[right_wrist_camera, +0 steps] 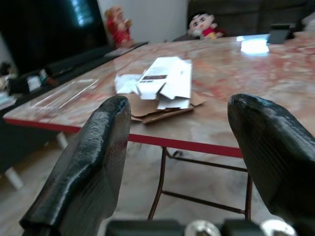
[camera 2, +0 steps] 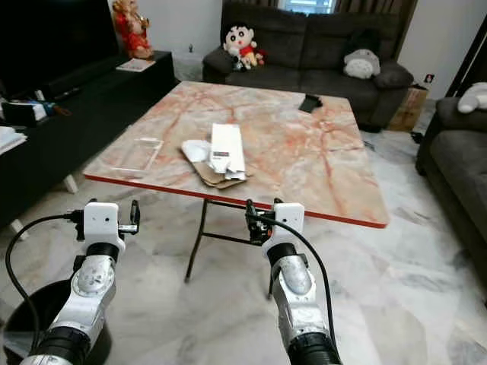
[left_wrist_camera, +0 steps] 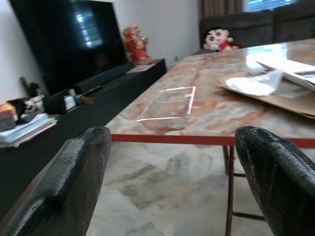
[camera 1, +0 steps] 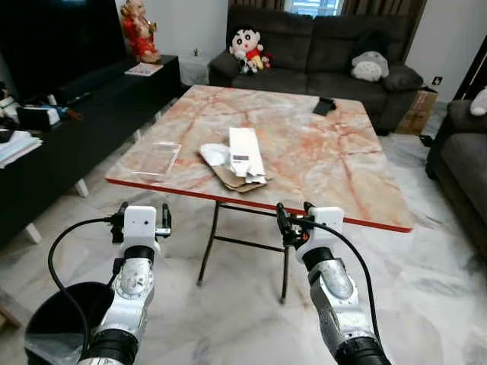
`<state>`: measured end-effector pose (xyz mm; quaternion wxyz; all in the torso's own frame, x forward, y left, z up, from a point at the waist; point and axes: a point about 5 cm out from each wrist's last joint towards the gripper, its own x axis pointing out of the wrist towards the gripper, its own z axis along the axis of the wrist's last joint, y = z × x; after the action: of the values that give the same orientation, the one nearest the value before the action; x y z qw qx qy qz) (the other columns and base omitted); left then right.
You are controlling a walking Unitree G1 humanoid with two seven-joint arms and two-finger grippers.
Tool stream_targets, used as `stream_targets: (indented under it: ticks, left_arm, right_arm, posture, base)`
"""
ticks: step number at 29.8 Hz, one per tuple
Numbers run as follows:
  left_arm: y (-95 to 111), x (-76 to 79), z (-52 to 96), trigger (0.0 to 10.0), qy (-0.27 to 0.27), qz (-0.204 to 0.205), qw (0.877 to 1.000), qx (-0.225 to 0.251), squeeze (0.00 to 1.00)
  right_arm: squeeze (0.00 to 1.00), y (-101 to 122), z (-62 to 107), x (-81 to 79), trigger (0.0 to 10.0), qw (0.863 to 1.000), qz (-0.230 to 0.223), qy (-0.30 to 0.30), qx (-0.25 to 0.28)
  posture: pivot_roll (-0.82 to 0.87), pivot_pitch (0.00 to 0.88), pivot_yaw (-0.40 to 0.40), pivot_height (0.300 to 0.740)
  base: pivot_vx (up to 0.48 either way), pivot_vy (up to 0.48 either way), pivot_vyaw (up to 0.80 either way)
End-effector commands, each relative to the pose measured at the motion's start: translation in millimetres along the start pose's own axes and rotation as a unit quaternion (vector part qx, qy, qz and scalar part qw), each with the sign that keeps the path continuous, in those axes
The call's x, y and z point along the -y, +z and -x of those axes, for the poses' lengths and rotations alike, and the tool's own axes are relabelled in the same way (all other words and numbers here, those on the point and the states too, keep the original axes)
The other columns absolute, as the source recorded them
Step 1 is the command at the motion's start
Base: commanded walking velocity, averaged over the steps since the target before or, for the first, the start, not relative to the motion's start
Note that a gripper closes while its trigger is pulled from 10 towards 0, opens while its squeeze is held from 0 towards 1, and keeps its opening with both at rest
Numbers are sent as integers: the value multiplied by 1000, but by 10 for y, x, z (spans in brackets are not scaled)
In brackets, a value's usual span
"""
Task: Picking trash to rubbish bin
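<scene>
Trash lies on the marble table (camera 1: 319, 163): a flattened white carton (camera 1: 246, 150), a crumpled white piece (camera 1: 215, 155) and brown cardboard (camera 1: 232, 179) under them. A clear plastic sheet (camera 1: 157, 160) rests near the table's left front corner. A black rubbish bin (camera 1: 57, 319) stands on the floor at lower left. My left gripper (camera 1: 141, 221) is open, held just before the table's front edge near the plastic sheet. My right gripper (camera 1: 294, 215) is open too, just before the table edge, facing the carton (right_wrist_camera: 165, 78).
A black object (camera 1: 325, 106) lies at the table's far right. A dark TV cabinet (camera 1: 84, 122) runs along the left. Sofas (camera 1: 319, 53) with plush toys stand behind and on the right. The table's folding legs (camera 1: 209, 239) stand between my arms.
</scene>
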<state>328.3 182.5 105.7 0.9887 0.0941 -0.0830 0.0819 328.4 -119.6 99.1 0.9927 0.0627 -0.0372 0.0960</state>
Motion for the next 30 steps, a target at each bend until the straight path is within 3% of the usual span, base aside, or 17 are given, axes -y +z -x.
stream_targets:
  ticks: [1,16,24,30]
  left_arm:
    - [80,102,-30,10000,-17,3,1000,13,0]
    - [188,249,-18,10000,-44,29,998,22,0]
    - [191,244,-19,10000,-39,30,999,19,0]
    - [184,224,-26,10000,-35,29,999,16,0]
  right_arm:
    - [0,-4,24,76,10000,1000,-4,-16,-2]
    - [0,6,8,71,10000,1000,-2,-15,-4]
    - [0,-1,32,165,10000,1000,13,-18,-9]
    - [0,8,18,150,10000,1000,14,-15,-8]
  posture:
    - [154,0,-32,740]
    - [169,0,-31,740]
    - [168,0,-35,740]
    - [166,0,-37,740]
  base:
    - [0,386,0]
    - [0,25,0]
    - [386,0,0]
    - [451,0,0]
